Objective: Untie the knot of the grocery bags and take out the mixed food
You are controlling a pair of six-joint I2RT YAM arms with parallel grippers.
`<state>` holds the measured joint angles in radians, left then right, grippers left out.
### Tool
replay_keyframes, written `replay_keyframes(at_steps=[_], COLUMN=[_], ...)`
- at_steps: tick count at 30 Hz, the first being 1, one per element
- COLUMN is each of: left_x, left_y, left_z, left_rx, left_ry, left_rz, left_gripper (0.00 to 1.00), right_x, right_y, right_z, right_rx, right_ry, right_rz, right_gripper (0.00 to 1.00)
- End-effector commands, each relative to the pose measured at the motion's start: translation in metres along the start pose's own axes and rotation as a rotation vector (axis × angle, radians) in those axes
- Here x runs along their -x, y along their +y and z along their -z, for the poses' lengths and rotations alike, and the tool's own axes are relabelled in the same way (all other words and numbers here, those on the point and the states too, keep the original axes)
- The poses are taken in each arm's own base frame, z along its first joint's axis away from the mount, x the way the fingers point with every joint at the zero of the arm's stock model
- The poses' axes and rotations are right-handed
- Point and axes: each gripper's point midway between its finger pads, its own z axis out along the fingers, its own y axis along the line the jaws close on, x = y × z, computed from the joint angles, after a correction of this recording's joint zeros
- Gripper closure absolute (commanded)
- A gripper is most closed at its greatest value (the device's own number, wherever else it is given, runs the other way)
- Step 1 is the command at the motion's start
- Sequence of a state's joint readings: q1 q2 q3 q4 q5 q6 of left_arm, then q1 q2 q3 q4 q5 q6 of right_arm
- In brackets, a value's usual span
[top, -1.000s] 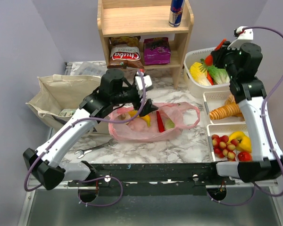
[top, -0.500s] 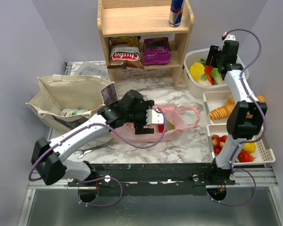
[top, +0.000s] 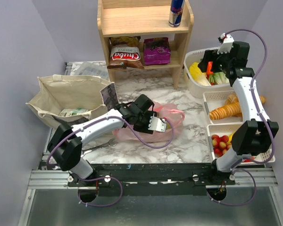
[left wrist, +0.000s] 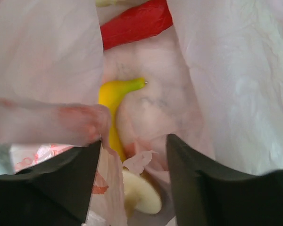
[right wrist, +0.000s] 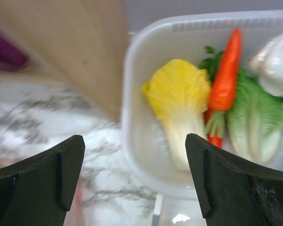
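Observation:
The pink grocery bag [top: 175,116] lies mid-table with its mouth open; the knot is out of view. My left gripper [top: 161,126] reaches inside the bag. In the left wrist view its jaws [left wrist: 133,143] stand apart around a pale mushroom [left wrist: 140,194] and a fold of pink film [left wrist: 236,70]. A yellow banana [left wrist: 114,101] and a red pepper [left wrist: 137,21] lie beyond. My right gripper [top: 208,61] hangs open and empty over the white basket [top: 193,84], where an orange carrot [right wrist: 225,75] lies. The beige tote [top: 61,92] sits at the left.
A wooden shelf [top: 144,21] at the back holds a Chuba bag [top: 124,52], a purple bag [top: 156,49] and a can [top: 176,12]. White trays at the right hold a croissant [top: 224,111] and small tomatoes [top: 221,145]. A wrench [top: 92,149] lies near the front edge.
My left gripper went down into the pink bag's mouth and its jaws narrowed. My right gripper opened wide above the basket, and the carrot now lies in it.

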<state>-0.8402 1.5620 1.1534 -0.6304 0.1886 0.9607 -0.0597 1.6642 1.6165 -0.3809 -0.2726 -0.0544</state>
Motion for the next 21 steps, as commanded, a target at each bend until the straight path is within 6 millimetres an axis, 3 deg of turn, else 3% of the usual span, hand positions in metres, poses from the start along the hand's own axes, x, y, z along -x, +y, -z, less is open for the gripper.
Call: replay_keyframes(at_steps=[1,6,12,15,17,21], left_x=[0.045,0.084,0.086,0.090,0.091,0.084], left_y=[0.028,0.044,0.056,0.035,0.016,-0.010], left_z=[0.064,0.118,0.158,0.175,0.174,0.144], left_rx=[0.158,0.265,0.244,0.214,0.197,0.153], left_ry=[-0.157,-0.367,-0.503,-0.585,-0.597,-0.515], left_rz=[0.015,0.136,0.318,0.215,0.105,-0.033], left_gripper=[0.36,0.36,0.49,0.49,0.49,0.54], right_x=[-0.024,-0.039,-0.060,-0.085,-0.105,-0.137], right_y=[0.081,0.155,0.230,0.251,0.249,0.233], right_z=[0.055,0.125,0.178,0.177,0.163,0.135], right_rx=[0.426,0.781,0.922,0.901,0.841,0.747], right_ry=[0.107,0.193,0.238,0.273,0.300,0.374], right_rz=[0.025,0.022,0.241,0.344,0.401,0.490], right_gripper=[0.06,0.05,0.04,0.04,0.04,0.07])
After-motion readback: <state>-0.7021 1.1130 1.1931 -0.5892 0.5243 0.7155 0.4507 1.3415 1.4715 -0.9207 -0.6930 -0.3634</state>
